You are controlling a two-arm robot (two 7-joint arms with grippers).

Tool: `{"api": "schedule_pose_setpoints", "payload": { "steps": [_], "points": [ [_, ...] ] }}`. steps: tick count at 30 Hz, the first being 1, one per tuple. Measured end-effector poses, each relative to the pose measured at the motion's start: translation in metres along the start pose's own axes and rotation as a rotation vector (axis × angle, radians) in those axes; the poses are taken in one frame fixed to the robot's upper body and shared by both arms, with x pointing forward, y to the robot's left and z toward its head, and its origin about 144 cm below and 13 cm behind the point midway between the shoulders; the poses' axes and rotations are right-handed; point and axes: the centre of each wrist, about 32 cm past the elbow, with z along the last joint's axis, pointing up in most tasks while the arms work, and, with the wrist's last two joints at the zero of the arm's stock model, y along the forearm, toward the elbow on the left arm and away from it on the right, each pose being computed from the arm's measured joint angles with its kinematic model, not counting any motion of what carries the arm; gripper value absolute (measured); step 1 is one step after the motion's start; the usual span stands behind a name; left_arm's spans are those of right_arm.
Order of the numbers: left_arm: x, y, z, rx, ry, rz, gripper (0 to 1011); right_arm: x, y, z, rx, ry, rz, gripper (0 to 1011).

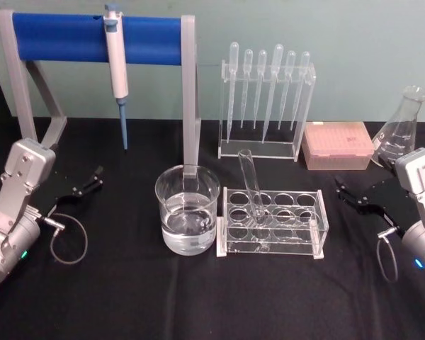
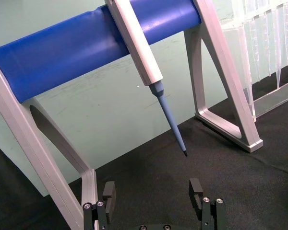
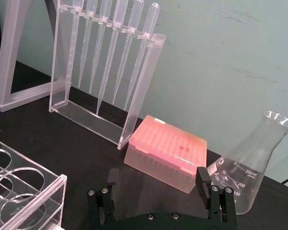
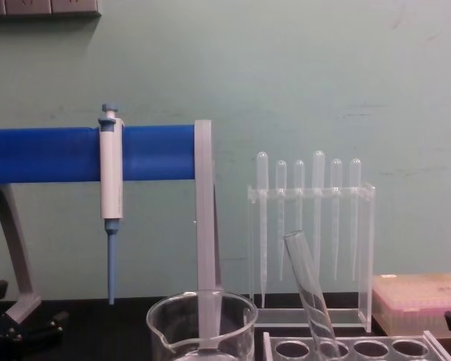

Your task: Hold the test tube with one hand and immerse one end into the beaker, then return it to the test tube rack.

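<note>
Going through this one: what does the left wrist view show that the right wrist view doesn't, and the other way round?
Left wrist, not right wrist: the pipettor hanging on the stand's blue bar, and the left end effector, open.
Right wrist, not left wrist: the pink tip box, the conical flask, a corner of the test tube rack, and the right end effector, open.
Both: the pipette rack with its pipettes, a grey leg of the stand, the black tabletop and the green wall.

Chest view: we find beaker (image 4: pixel 173 331) base, test tube (image 4: pixel 310 292) lower end and rack (image 4: pixel 352 347) body cut off at bottom edge.
</note>
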Motion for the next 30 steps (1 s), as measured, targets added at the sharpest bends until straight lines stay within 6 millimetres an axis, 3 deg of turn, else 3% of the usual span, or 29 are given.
{"api": "schedule_pose_setpoints", "payload": {
  "steps": [8, 17, 22, 30],
  "points": [
    [0.000, 0.000, 0.000, 0.000, 0.000, 0.000, 1000, 0.000, -0.023, 0.009, 0.012, -0.022, -0.008, 1002],
    [0.000, 0.000, 0.000, 0.000, 0.000, 0.000, 1000, 0.000, -0.056, 0.039, 0.024, 0.038, 0.129, 1000],
    [0.000, 0.000, 0.000, 0.000, 0.000, 0.000, 1000, -0.002, -0.055, 0.052, 0.014, 0.097, 0.284, 1002],
    [0.000, 0.000, 0.000, 0.000, 0.000, 0.000, 1000, -0.015, -0.027, 0.072, 0.015, 0.101, 0.470, 1002]
  ]
}}
